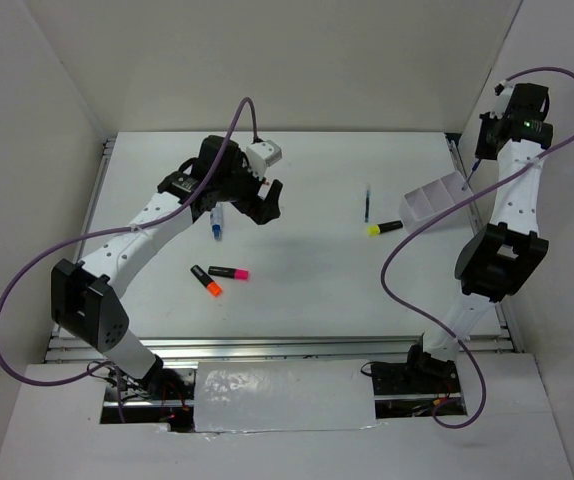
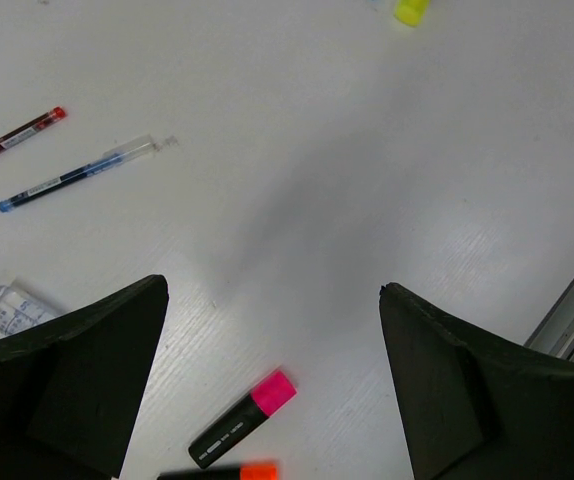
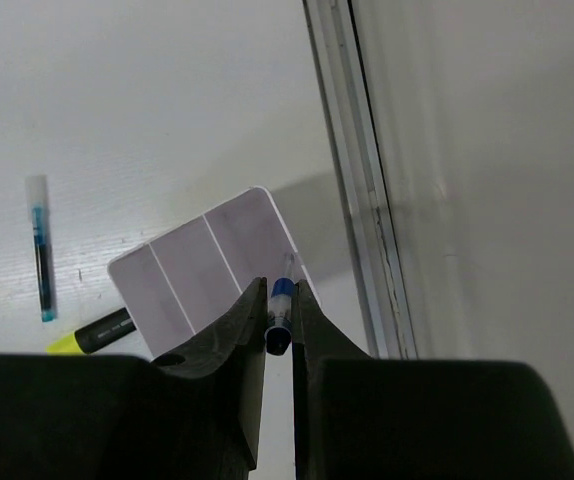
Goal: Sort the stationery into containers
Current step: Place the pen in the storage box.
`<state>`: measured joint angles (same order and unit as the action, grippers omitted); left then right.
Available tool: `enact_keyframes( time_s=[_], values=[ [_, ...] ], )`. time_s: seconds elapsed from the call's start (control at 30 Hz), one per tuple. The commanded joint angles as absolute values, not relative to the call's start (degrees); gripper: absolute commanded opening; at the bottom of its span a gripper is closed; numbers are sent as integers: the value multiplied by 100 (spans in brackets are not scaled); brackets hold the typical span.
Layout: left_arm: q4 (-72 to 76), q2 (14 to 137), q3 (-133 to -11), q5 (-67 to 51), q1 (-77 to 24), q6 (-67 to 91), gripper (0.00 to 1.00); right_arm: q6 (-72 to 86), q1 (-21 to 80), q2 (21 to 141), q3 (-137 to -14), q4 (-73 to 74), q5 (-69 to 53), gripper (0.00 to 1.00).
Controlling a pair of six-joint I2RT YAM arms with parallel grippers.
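The white divided container (image 1: 432,198) stands at the right; it also shows in the right wrist view (image 3: 187,270). My right gripper (image 1: 479,160) (image 3: 279,310) is shut on a clear blue-capped marker (image 3: 282,295), held above the container's right edge. My left gripper (image 1: 267,200) (image 2: 273,288) is open and empty above the table. A pink highlighter (image 1: 229,271) (image 2: 242,420) and an orange highlighter (image 1: 207,282) (image 2: 237,470) lie below it. A yellow highlighter (image 1: 384,228) (image 3: 92,335) and a blue pen (image 1: 367,205) (image 3: 39,250) lie left of the container. A red pen (image 2: 17,137) and another blue pen (image 2: 77,175) (image 1: 215,225) lie near the left gripper.
A clear plastic item (image 2: 7,305) shows partly behind my left finger. Metal rails run along the table's right edge (image 3: 352,180) and front edge (image 1: 287,345). White walls enclose the table on three sides. Purple cables hang off both arms.
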<state>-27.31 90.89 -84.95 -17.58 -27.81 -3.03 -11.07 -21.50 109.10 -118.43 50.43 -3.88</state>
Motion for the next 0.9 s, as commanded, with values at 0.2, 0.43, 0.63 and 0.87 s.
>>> enact_keyframes(
  time_s=[0.2, 0.43, 0.63, 0.87],
  values=[
    [-2356, 8930, -8472, -1705, -2541, -263, 99, -1081, -2101, 10933, -11830, 4781, -211, 22],
    [-2610, 9254, -8903, -2380, -1961, -1194, 99, -1081, -2109, 10995, -11865, 4790, -343, 38],
    [-2786, 9808, -9369, -2804, -1582, -1362, 92, -1099, -2092, 10943, -11865, 4851, -509, 45],
    [-2269, 9598, -8712, -2839, -1608, -959, 91, -1336, -1453, 10153, -11287, 4809, -1204, 42]
  ],
)
